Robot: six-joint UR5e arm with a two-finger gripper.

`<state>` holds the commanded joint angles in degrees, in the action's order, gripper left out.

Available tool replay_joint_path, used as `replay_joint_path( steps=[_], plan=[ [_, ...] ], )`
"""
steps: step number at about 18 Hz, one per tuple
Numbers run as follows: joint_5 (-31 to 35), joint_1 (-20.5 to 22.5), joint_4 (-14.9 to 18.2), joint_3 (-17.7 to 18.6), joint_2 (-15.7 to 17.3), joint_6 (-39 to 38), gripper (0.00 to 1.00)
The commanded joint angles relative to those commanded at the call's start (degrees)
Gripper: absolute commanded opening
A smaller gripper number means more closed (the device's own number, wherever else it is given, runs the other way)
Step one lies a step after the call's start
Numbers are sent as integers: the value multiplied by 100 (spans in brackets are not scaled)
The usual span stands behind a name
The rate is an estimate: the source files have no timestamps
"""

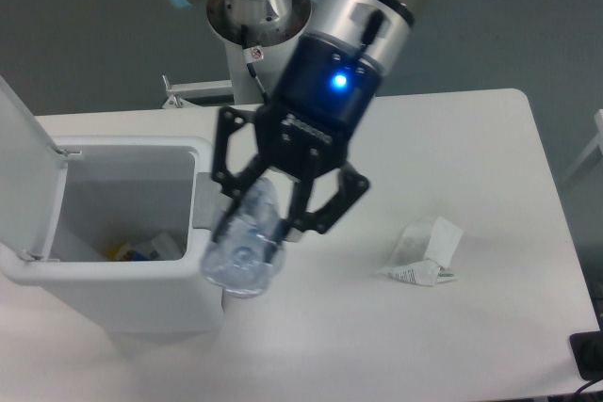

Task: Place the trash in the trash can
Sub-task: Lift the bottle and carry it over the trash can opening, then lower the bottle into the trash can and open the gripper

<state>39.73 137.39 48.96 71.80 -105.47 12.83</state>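
Note:
My gripper is shut on the crushed clear plastic bottle, which hangs tilted from the fingers above the table, just right of the trash can's right wall. The trash can is a white rectangular bin at the left with its lid flipped open and upright. Some litter lies at its bottom. The crumpled white printed wrapper lies on the table to the right, apart from the gripper.
The arm's base stands at the table's back edge, behind the bin. A dark object shows at the lower right corner. The table's right edge runs well to the right of the wrapper.

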Motion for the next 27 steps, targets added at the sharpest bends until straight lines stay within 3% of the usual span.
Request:
replay_joint_path(
  steps=[4,9,11,13,17,23,27],
  plan=[
    [61,-334,-17,132,-26,79,44],
    [140,-555,-500,501,-70,105,45],
    [237,-599,-527,589,-79,140,46],
    [237,-608,-536,659,-105,202,55],
    [246,-652,-536,721,-184,483,90],
    [571,-766,-536,853,-158,492,95],
    [641,-696,-536,748,-237,483,100]
  ],
)
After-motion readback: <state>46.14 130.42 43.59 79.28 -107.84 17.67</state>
